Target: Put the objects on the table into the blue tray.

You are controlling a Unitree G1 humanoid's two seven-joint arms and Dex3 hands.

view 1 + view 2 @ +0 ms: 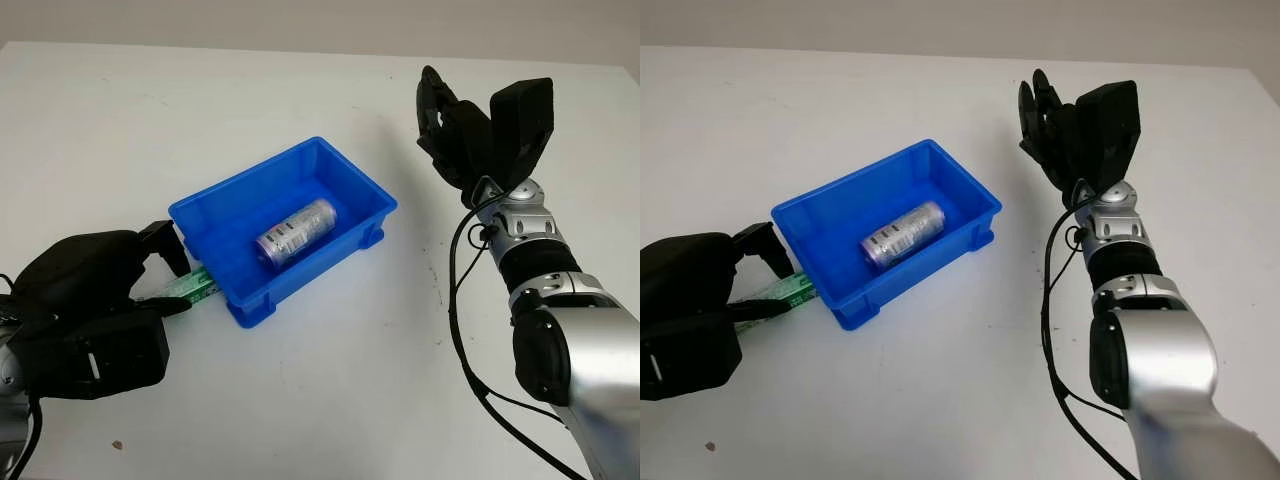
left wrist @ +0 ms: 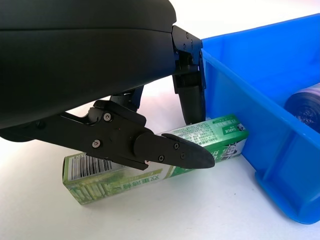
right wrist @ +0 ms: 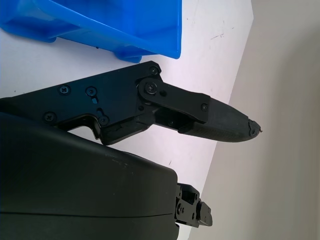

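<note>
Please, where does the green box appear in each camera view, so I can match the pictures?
Left eye view: green box at lower left, between the left hand fingers, against the blue tray.
Right eye view: lower left, beside the tray's near corner.
Left wrist view: centre, under the fingers.
Right wrist view: not in it.
Shared landmark: the tray.

The green box [image 2: 155,160] lay hard against the blue tray [image 1: 372,196] wall, leaving no gap on that side. The left hand [image 1: 95,295] straddled it. Bare table [image 1: 330,400] stretched wide in front.

white table [image 1: 330,400] | small dark speck [image 1: 118,444] near front-left edge
</note>
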